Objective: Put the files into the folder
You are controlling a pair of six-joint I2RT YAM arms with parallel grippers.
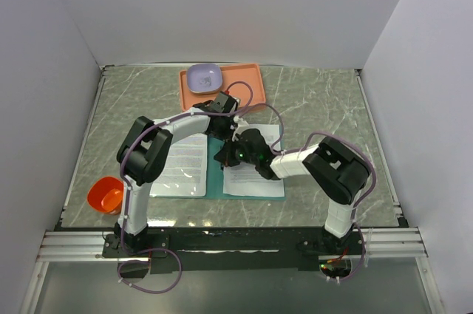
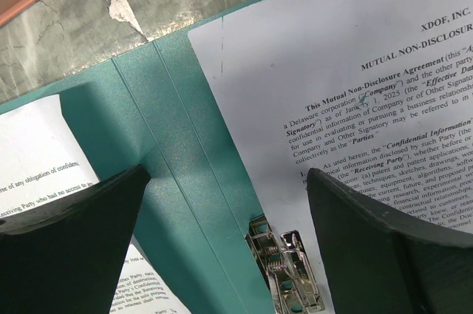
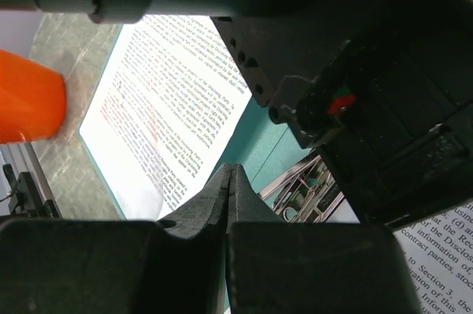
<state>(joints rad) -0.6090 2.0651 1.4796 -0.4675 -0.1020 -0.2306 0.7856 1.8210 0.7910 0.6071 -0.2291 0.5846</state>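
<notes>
Between the wide-spread fingers of the left gripper [image 2: 225,181], the folder [image 2: 166,129] spine and metal fastener [image 2: 288,273] are seen; nothing is held. Beneath each finger the files [image 2: 332,48] are laid on its flaps. Fingers of the right gripper [image 3: 230,177] are pressed together, nothing visibly clamped.

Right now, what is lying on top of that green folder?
The open folder carries two printed pages, the left sheet and the right sheet, plus a metal clip at its spine. Anything beneath those pages is covered.
</notes>
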